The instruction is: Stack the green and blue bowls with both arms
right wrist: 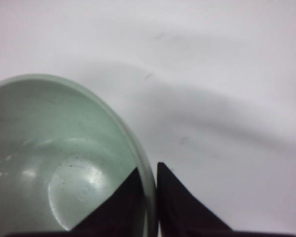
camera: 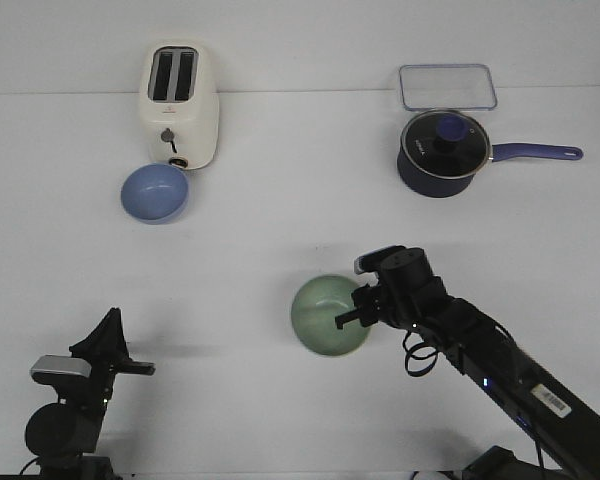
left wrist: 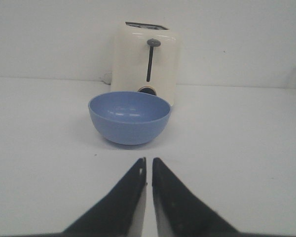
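The pale green bowl (camera: 328,315) sits near the table's middle front. My right gripper (camera: 352,312) is shut on its right rim, one finger inside and one outside, as the right wrist view shows (right wrist: 150,170) with the green bowl (right wrist: 54,163) filling its lower left. The blue bowl (camera: 154,192) stands at the back left, just in front of the toaster, and shows in the left wrist view (left wrist: 129,117). My left gripper (camera: 110,345) is at the front left, far from the blue bowl, shut and empty (left wrist: 149,160).
A cream toaster (camera: 180,105) stands behind the blue bowl. A dark navy saucepan with a glass lid (camera: 444,151) and a clear container (camera: 447,86) are at the back right.
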Tool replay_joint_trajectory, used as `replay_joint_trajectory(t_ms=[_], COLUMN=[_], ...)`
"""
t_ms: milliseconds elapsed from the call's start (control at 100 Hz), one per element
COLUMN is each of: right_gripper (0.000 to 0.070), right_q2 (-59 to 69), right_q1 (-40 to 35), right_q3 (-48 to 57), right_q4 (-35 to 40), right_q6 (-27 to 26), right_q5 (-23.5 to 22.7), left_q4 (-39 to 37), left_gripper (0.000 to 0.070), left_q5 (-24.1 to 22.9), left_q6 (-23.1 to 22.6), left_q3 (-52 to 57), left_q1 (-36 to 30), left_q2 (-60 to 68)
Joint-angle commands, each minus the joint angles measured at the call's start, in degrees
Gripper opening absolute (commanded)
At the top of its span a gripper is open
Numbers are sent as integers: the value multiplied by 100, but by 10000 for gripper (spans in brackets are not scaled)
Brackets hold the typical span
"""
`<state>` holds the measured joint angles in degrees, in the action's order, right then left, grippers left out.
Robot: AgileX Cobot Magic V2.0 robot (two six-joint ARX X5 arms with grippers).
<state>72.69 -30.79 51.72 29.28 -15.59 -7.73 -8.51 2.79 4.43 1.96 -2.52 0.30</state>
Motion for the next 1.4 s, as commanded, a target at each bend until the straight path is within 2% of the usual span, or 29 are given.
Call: replay_joint_trajectory(t_ms=[0, 300, 350, 440, 490, 670, 790, 930, 1120, 1210, 1390], right_gripper=[0, 2, 44, 228, 293, 300, 300, 299, 289, 289, 289], right_q2=[219, 914, 927, 927, 909, 448, -203, -1075, -2562, -3195, -3915], right_q1=[-203, -586, -601, -608, -597, -380, -48, 542, 1141, 1357, 1547], right_q3=[50, 48, 48, 48, 50, 52, 52, -63, -1290, -1784, -2142], right_q4=[-66, -315, -308, -339, -343, -326, -258, -199, -1174, -1392, -1292], right_q6=[-109, -101, -68, -42, -37, 273, 393, 455, 315, 297, 302], right_q5=[164, 173, 173, 120, 109, 162, 284, 376, 667, 671, 695], left_q4=[-57, -57, -59, -57, -59, -52, 55, 564, 1045, 1064, 1141], left_gripper=[14, 14, 14, 13, 11, 12, 12, 12, 15, 15, 14], left_q5=[2, 2, 2, 2, 2, 2, 2, 7, 7, 7, 7], left_q6=[166, 942, 1049, 1344, 1561, 2496, 2820, 2826, 2750, 2487, 1853], left_q3=[-107, -105, -105, -105, -105, -72, 15, 321, 1078, 1508, 2481], left_q1=[0, 0, 0, 0, 0, 0, 0, 0, 0, 0, 0], left_q2=[-7, -7, -7, -7, -7, -7, -4, 70, 756, 1456, 3475])
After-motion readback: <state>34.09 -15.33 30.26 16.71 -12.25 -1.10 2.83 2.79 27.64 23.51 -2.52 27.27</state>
